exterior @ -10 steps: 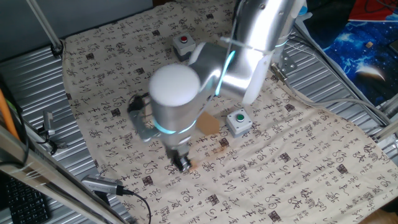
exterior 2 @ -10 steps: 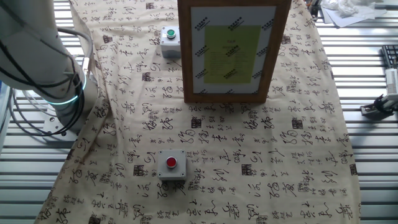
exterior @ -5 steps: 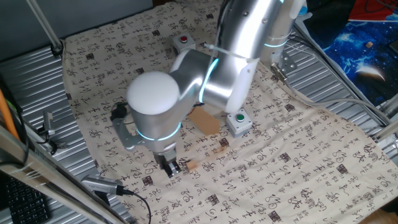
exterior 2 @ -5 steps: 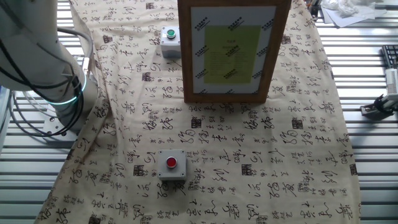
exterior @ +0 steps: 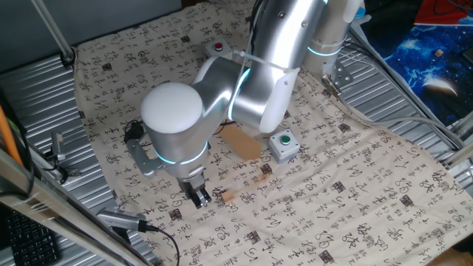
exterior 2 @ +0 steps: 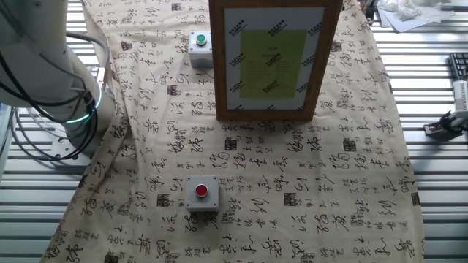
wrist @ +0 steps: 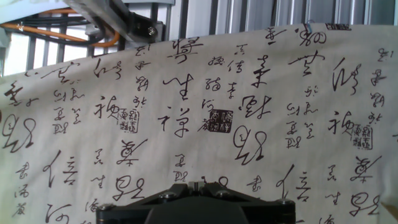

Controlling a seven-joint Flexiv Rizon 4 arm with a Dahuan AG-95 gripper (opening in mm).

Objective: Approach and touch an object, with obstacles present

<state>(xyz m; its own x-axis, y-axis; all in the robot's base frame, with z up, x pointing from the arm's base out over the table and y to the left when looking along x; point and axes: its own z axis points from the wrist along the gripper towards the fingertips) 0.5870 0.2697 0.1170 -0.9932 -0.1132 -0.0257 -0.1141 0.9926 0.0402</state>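
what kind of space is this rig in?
Likely a robotics lab bench: a metal-slat table draped with a calligraphy-print cloth, two button boxes as test props, and a framed wooden board standing as an obstacle.

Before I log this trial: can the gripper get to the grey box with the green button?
Probably yes. The gripper hangs low over the cloth, and the tan wooden board stands beside the grey green-button box, not across that path.
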